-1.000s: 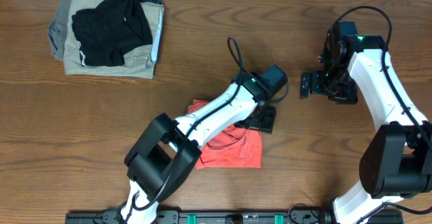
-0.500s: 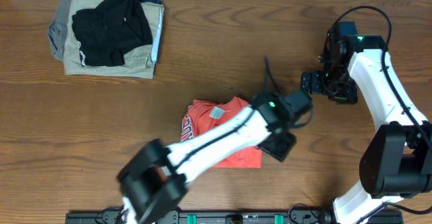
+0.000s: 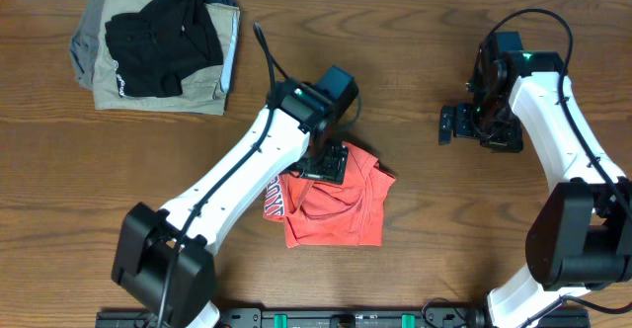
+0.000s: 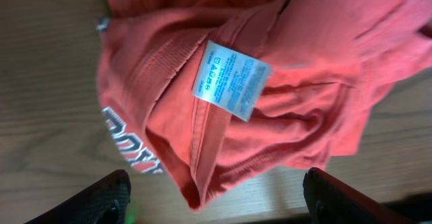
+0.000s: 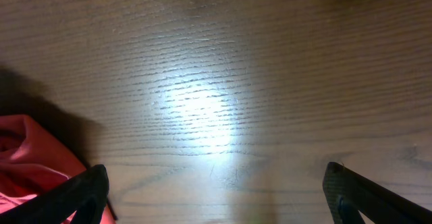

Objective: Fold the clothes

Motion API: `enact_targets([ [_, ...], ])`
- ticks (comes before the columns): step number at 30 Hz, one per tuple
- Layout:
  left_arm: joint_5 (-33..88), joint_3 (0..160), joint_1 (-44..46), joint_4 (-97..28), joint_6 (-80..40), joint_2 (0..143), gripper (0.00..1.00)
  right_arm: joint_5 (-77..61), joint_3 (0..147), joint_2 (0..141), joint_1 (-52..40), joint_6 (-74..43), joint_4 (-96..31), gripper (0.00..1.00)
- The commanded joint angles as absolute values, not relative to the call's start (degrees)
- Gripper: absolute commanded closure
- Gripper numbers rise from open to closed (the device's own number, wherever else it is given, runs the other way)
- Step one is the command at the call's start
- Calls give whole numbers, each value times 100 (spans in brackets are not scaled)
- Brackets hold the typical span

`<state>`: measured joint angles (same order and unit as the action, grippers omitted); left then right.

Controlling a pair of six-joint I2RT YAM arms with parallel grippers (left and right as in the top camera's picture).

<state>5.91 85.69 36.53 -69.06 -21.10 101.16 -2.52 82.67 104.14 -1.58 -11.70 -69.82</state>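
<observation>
Wood-grain table (image 3: 444,229) carries the crumpled T-shirt (image 3: 336,205); left end effector (image 4: 216,182) and right end effector (image 5: 216,183) gape wide.

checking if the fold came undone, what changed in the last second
The left end effector swung out to the right, then back over the shirt's top edge, and now stands open, holding nothing. The shirt lies more rumpled, its right corner flared out. The right end effector stayed open where it was, and the clothes pile did not move.

Left hand (image 3: 331,162) points down, fingers spread wide; right hand (image 3: 447,125), well apart, gapes wider.
</observation>
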Motion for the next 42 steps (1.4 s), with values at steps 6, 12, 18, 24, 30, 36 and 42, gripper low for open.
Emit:
enact_targets([
  [6, 751, 7717, 3774, -6110, -1942, 10274, 17, -191, 8337, 10309, -231, -1236, -6987, 1],
  [12, 740, 7607, 3774, -5833, -1957, 10274, 17, -191, 8337, 10309, -233, -1236, -6987, 1],
  [18, 388, 7607, 3774, -5662, -1957, 10276, 28, -191, 8337, 10309, -231, -1236, -6987, 1],
  [24, 287, 7476, 3774, -5638, -1933, 10276, 29, -193, 8337, 10309, -233, -1236, -6987, 1],
  [30, -69, 7096, 3774, -5216, -1933, 10276, 49, -193, 8337, 10309, -231, -1236, -6987, 1],
  [36, -69, 7087, 3774, -5196, -1935, 10241, 81, -191, 8337, 10309, -233, -1236, -6987, 1],
  [42, -69, 7437, 3774, -5557, -1979, 9974, 94, -191, 8337, 10309, -233, -1236, -6987, 1],
])
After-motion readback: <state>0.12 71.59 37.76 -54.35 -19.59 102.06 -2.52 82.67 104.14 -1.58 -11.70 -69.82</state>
